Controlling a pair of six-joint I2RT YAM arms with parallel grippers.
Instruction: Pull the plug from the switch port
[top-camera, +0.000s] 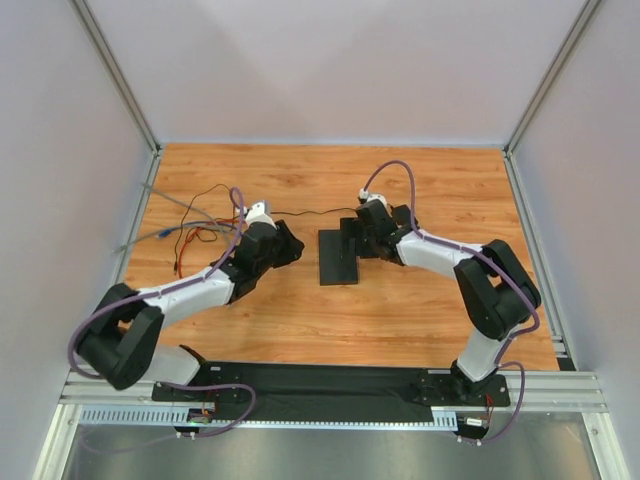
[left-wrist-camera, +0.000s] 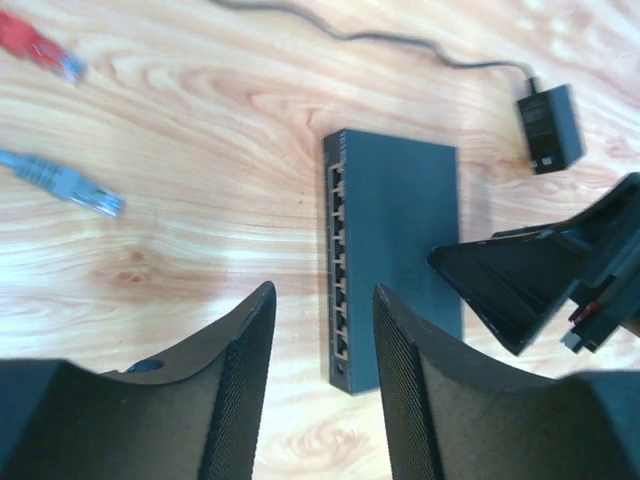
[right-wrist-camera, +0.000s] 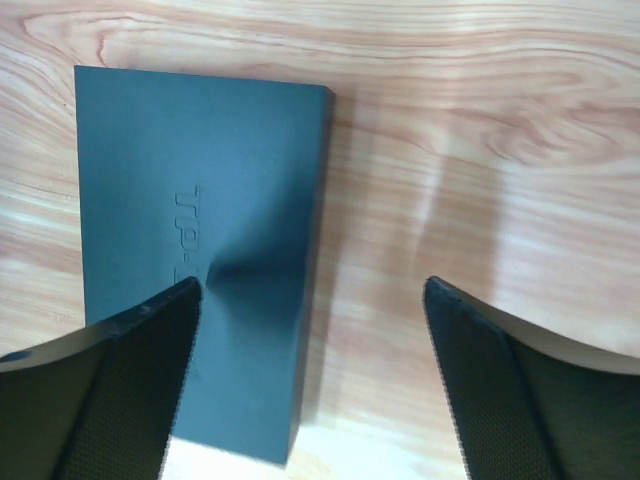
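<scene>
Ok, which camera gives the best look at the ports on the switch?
The left wrist view: the switch turns its port row toward that camera, each opening distinct. The right wrist view shows only its flat lettered top; the top view shows a small dark rectangle, ports unreadable.

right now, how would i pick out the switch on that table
Start at the wooden tabletop and look to its middle. The flat matte-black rectangular switch lies there, a row of ports lining one thin edge. Its neighbour, the small black corded power adapter, is far smaller and has no port row.
</scene>
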